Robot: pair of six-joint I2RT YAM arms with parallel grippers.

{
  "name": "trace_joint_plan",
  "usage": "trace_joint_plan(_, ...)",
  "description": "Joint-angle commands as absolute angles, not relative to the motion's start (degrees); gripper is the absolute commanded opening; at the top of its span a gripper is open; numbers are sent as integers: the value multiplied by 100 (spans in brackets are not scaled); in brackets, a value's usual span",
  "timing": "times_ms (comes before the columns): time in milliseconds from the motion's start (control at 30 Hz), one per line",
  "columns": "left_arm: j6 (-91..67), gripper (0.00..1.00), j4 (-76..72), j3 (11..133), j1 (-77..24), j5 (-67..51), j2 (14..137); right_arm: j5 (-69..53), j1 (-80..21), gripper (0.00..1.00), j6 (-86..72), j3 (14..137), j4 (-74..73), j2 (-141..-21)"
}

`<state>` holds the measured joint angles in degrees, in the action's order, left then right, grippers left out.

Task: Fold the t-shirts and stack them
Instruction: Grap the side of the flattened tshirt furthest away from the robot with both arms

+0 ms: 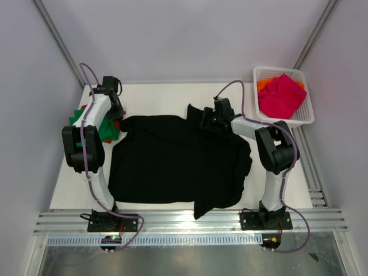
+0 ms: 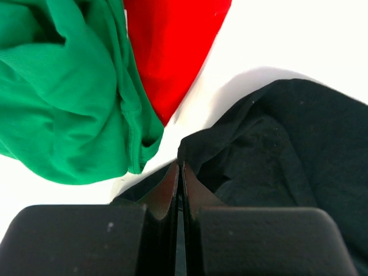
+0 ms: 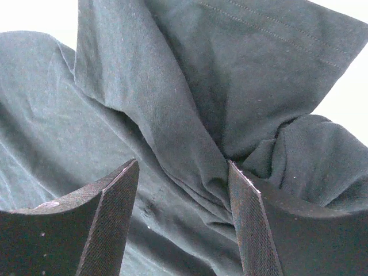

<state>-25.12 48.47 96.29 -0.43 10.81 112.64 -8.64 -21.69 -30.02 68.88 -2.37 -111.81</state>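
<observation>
Black t-shirt (image 1: 172, 161) lies spread but rumpled on the desk (image 1: 75, 190), not yet folded; you seem to be straightening it. At its far right edge your right hand (image 3: 183, 163) straddles a raised fold, jaws spread wide, holding nothing: pinch there next. At its far left corner your left hand (image 2: 177, 167) is pressed closed; whether it traps cloth is unclear.

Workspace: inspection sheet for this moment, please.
Surface: white table, largely under cloth.
Job's things: black shirt spread centrally; green shirt and red shirt bunched at left; pink shirt over orange shirt in the basket.
Clutter: nothing seen.
Tools: left tool shut at the black shirt's corner, grip unclear; right tool open, straddling a black shirt fold.
Cables: cables loop along both arms.
Surroundings: plain walls, metal rail at near edge.
</observation>
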Motion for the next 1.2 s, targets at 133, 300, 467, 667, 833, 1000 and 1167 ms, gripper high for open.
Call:
trace_joint_plan(133, -2566, 0, 4623, 9563, -62, 897, 11144, -151, -2224, 66, -2716, 7917, -457, -11224)
trace_joint_plan(300, -2566, 0, 4614, 9519, -62, 879, 11145, 447, -2224, 66, -2584, 8542, -606, -11223)
trace_joint_plan(467, -2558, 0, 4588, 9440, -62, 870, 11101, 966, -2215, 67, -2312, 9559, -1185, -11741)
trace_joint_plan(667, -2522, 0, 4553, 9334, -62, 905, 10995, 1177, -2162, 66, -2145, 10404, -1845, -12531)
trace_joint_plan(833, -2496, 0, 4500, 9237, -62, 940, 10934, 1748, -2013, 67, -2521, 10810, -2608, -12893)
trace_joint_plan(1000, -2514, 0, 4500, 9264, -62, 888, 10986, 1907, -1890, 67, -2698, 10802, -2882, -12946)
trace_joint_plan(1167, -2514, 0, 4517, 9255, -62, 914, 10986, 1916, -1811, 67, -2725, 10688, -2918, -12938)
